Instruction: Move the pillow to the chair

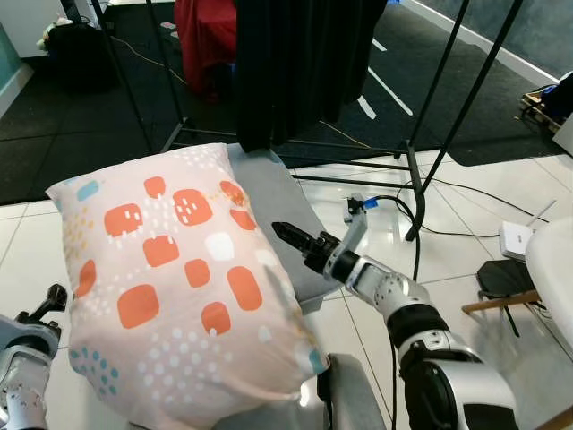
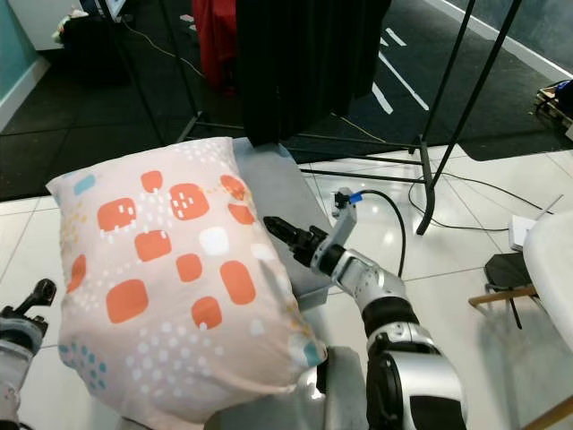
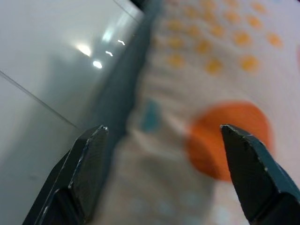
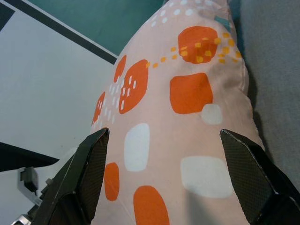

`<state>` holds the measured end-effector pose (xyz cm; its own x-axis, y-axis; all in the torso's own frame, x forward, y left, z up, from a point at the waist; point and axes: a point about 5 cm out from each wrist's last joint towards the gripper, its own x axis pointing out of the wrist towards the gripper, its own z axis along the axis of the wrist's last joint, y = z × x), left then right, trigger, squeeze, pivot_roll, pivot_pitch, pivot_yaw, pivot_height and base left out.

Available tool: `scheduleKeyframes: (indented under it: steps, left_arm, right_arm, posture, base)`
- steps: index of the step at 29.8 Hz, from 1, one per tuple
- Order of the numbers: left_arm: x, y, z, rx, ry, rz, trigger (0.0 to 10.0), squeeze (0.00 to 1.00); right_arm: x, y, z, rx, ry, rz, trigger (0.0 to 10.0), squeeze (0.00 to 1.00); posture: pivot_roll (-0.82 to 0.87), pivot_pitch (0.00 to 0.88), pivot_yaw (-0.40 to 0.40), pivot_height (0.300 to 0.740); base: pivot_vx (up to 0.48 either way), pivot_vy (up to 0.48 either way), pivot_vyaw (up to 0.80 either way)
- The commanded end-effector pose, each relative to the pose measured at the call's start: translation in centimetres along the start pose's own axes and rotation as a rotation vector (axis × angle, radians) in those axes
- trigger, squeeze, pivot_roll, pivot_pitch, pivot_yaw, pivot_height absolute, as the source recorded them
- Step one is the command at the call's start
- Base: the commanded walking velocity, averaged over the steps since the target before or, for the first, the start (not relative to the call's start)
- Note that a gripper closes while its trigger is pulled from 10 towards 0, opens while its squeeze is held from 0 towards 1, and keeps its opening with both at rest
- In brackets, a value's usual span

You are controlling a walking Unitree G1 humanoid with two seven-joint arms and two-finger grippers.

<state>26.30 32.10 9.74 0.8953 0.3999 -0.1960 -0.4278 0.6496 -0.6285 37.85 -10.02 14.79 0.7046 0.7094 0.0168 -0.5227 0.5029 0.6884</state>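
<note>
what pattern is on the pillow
The pillow is pale pink with orange and white rounded squares plus small dots, clearest in the left eye view.

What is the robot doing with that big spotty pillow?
The robot is standing over a pink pillow with orange patches, which is lying on a grey chair seat. Its right gripper is open beside the pillow's right edge, and its left gripper is open at the pillow's left edge. Neither one is squeezing the pillow at this moment.
</note>
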Motion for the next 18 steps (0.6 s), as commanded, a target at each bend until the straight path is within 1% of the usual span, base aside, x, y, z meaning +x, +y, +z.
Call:
scheduleKeyframes:
  steps: [1, 3, 4, 5, 6, 7, 8, 9, 10, 11, 13, 14, 15, 16, 17, 18]
  left_arm:
    - [-0.4, -0.2, -1.2, -0.041, 0.058, -0.045, 10.0, 0.0]
    - [-0.4, -0.2, -1.2, -0.041, 0.058, -0.045, 10.0, 0.0]
    - [-0.5, -1.5, -2.9, -0.114, 0.127, -0.128, 10.0, 0.0]
    - [-0.5, -1.5, -2.9, -0.114, 0.127, -0.128, 10.0, 0.0]
    - [-0.5, -3.1, -4.3, -0.202, 0.176, -0.208, 10.0, 0.0]
    - [-0.5, -3.1, -4.3, -0.202, 0.176, -0.208, 10.0, 0.0]
    - [-0.5, -4.5, -5.1, -0.276, 0.196, -0.265, 10.0, 0.0]
    - [-0.4, -5.7, -5.3, -0.351, 0.194, -0.305, 10.0, 0.0]
    - [-0.4, -5.7, -5.3, -0.351, 0.194, -0.305, 10.0, 0.0]
    - [-0.4, -7.5, -5.1, -0.409, 0.179, -0.372, 10.0, 0.0]
    - [-0.5, -9.6, -4.8, -0.472, 0.17, -0.455, 10.0, 0.0]
    - [-0.5, -9.6, -4.8, -0.472, 0.17, -0.455, 10.0, 0.0]
    - [-0.7, -10.3, -4.9, -0.463, 0.185, -0.489, 10.0, 0.0]
    - [-1.0, -10.8, -5.3, -0.438, 0.224, -0.526, 10.0, 0.0]
    - [-1.2, -11.1, -5.6, -0.419, 0.253, -0.552, 10.0, 0.0]
    - [-1.2, -11.1, -5.6, -0.419, 0.253, -0.552, 10.0, 0.0]
  right_arm:
    - [0.2, -0.1, -0.8, 0.003, 0.031, -0.022, 10.0, 0.0]
    - [0.2, -0.1, -0.8, 0.003, 0.031, -0.022, 10.0, 0.0]
    - [0.5, 0.1, -0.8, -0.012, 0.039, -0.028, 10.0, 0.0]
    - [0.5, 0.1, -0.8, -0.012, 0.039, -0.028, 10.0, 0.0]
    - [0.8, 0.3, -0.8, -0.02, 0.037, -0.025, 10.0, 0.0]
    - [0.8, 0.3, -0.8, -0.02, 0.037, -0.025, 10.0, 0.0]
    - [0.9, 0.5, -0.8, -0.02, 0.031, -0.02, 10.0, 0.0]
    - [1.0, 0.5, -0.7, -0.016, 0.024, -0.016, 10.0, 0.0]
    - [1.0, 0.5, -0.7, -0.016, 0.024, -0.016, 10.0, 0.0]
    - [0.8, 0.4, -0.9, -0.016, 0.029, -0.02, 10.0, 0.0]
    - [0.6, 0.2, -1.2, -0.017, 0.039, -0.023, 10.0, 0.0]
    - [0.6, 0.2, -1.2, -0.017, 0.039, -0.023, 10.0, 0.0]
    - [0.6, 0.1, -1.3, -0.016, 0.042, -0.024, 10.0, 0.0]
    - [0.6, 0.1, -1.2, -0.015, 0.037, -0.026, 10.0, 0.0]
    - [0.6, 0.1, -1.1, -0.015, 0.034, -0.027, 10.0, 0.0]
    - [0.6, 0.1, -1.1, -0.015, 0.034, -0.027, 10.0, 0.0]
  posture:
    - [-0.08, 0.28, -0.027, 0.475]
    - [-0.08, 0.28, -0.027, 0.475]
    - [-0.08, 0.292, -0.028, 0.475]
    - [-0.08, 0.292, -0.028, 0.475]
    - [-0.08, 0.296, -0.027, 0.475]
    - [-0.08, 0.296, -0.027, 0.475]
    - [-0.09, 0.297, -0.025, 0.475]
    - [-0.1, 0.289, -0.022, 0.475]
    - [-0.1, 0.289, -0.022, 0.475]
    - [-0.1, 0.278, -0.024, 0.475]
    - [-0.1, 0.273, -0.026, 0.475]
    - [-0.1, 0.273, -0.026, 0.475]
    - [-0.1, 0.265, -0.025, 0.475]
    - [-0.11, 0.26, -0.021, 0.475]
    - [-0.11, 0.259, -0.02, 0.475]
    - [-0.11, 0.259, -0.02, 0.475]
  base:
    - [0.0, 0.0, 0.0]
    - [0.0, 0.0, 0.0]
    - [0.0, 0.0, 0.0]
    - [0.0, 0.0, 0.0]
    - [0.0, 0.0, 0.0]
    - [0.0, 0.0, 0.0]
    - [0.0, 0.0, 0.0]
    - [0.0, 0.0, 0.0]
    - [0.0, 0.0, 0.0]
    - [0.0, 0.0, 0.0]
    - [0.0, 0.0, 0.0]
    - [0.0, 0.0, 0.0]
    - [0.0, 0.0, 0.0]
    - [0.0, 0.0, 0.0]
    - [0.0, 0.0, 0.0]
    - [0.0, 0.0, 0.0]
